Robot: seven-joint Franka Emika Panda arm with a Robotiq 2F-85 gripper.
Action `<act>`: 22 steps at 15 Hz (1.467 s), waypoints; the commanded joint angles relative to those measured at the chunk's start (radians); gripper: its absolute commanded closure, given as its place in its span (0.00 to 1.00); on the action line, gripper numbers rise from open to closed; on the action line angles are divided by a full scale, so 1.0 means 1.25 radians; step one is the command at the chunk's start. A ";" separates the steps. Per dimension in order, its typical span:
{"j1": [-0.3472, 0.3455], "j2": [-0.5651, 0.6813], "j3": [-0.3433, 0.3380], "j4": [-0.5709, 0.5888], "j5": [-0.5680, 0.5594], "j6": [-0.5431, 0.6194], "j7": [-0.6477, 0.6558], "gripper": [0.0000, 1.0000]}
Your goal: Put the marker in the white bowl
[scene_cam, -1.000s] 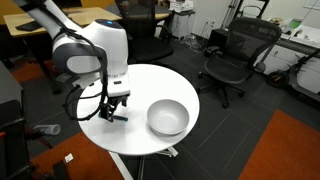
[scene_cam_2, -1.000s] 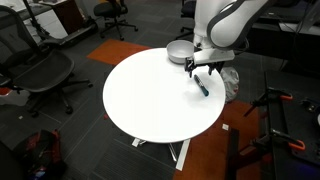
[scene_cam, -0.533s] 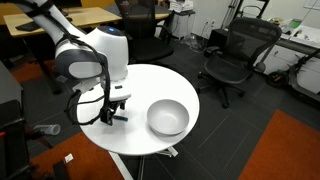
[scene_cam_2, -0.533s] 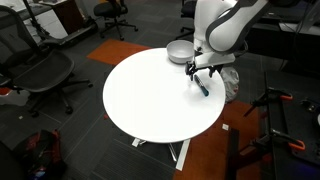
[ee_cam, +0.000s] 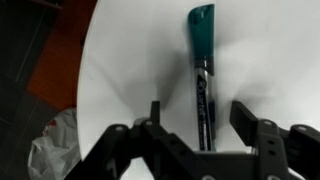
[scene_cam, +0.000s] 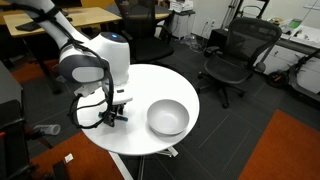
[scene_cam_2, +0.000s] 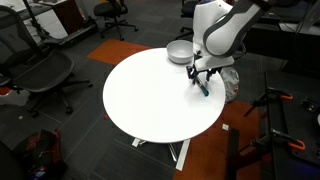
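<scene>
The marker [ee_cam: 202,75] lies flat on the round white table [ee_cam: 130,60]; it is a slim dark stick with a teal cap pointing away from the wrist camera. It also shows in an exterior view [scene_cam_2: 203,86] under the hand. My gripper [ee_cam: 203,125] is open, its two fingers either side of the marker's dark end, low over the table near its edge [scene_cam: 112,112] [scene_cam_2: 201,76]. The white bowl [scene_cam: 167,118] stands upright on the table, a short way from the gripper; in an exterior view [scene_cam_2: 180,51] it sits behind the arm.
Black office chairs stand around the table [scene_cam: 232,55] [scene_cam_2: 40,70]. A crumpled grey bag [ee_cam: 50,150] lies on the floor below the table edge. An orange carpet patch [scene_cam: 290,150] covers part of the floor. Desks stand behind [scene_cam: 60,18].
The arm has lowered slightly toward the table over the marker. The marker and bowl have not moved.
</scene>
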 commanded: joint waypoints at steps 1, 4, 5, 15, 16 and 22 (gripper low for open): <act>0.006 0.013 -0.002 0.021 0.031 -0.012 -0.037 0.58; 0.009 0.011 -0.002 0.025 0.039 -0.012 -0.045 0.81; 0.010 0.011 -0.002 0.025 0.039 -0.011 -0.045 0.88; 0.010 -0.089 -0.017 -0.022 0.050 0.034 -0.040 0.95; 0.010 -0.104 -0.021 -0.024 0.050 0.040 -0.036 0.95; 0.003 -0.171 -0.053 0.006 0.034 0.048 -0.024 0.95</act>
